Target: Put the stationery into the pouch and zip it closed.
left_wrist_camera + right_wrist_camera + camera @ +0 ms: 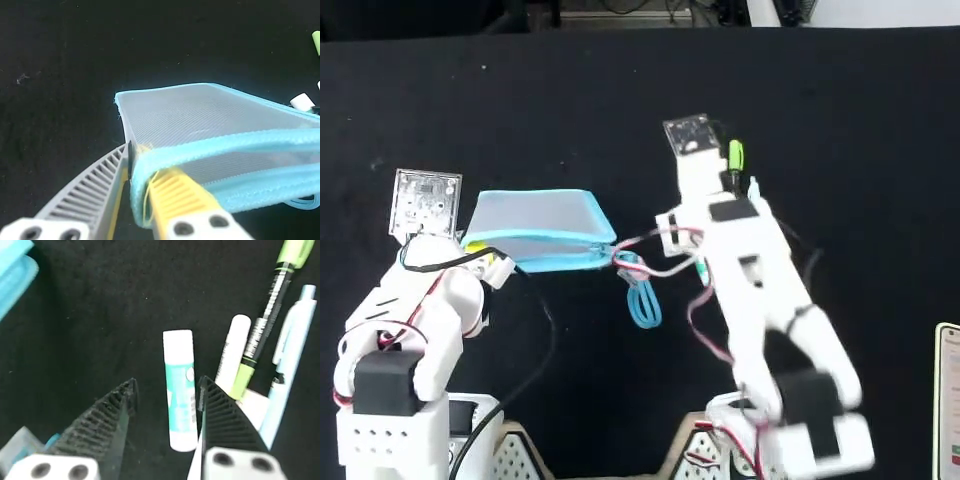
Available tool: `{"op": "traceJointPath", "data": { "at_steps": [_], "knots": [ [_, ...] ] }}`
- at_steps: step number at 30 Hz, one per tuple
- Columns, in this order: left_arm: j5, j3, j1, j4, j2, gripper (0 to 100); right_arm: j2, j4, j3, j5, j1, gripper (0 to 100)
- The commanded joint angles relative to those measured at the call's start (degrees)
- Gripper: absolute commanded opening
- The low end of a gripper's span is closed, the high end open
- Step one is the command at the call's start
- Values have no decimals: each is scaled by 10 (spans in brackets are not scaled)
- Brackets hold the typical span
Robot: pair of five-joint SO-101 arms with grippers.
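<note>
The left hand (140, 162) is clamped on one end of the pouch (200, 120), its grey and yellow fingers pinching the light-blue zip edge. In the left wrist view the two zip bands stand apart along the pouch's near side, so the mouth is open. From above, the pouch (535, 225) is held up over the black worktop (820, 100) between the two arms, with its see-through mesh panel facing up. A blue cord loop (642, 300) trails from its other end towards the right arm.

The right hand (167, 385) is partly open and holds nothing. A white and teal glue stick (178, 355) lies on the worktop in the gap between its two dark fingers; contact cannot be made out. Just beside the glue stick lie a white marker (232, 352), a green-and-black pen (265, 320) and a pale blue pen (287, 340), all close together and well apart from the pouch.
</note>
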Motion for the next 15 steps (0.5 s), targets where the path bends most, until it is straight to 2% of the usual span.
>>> {"op": "traceJointPath", "data": {
  "at_steps": [1, 8, 15],
  "knots": [
    [-3, -6, -5, 1, -3, 30, 68, -6, -80, -2, 8, 194],
    [-3, -6, -6, 2, -3, 30, 165, 3, -171, 19, 18, 194],
    [-3, -6, -4, 3, -3, 30, 263, 84, -297, 55, 40, 194]
  ]
}}
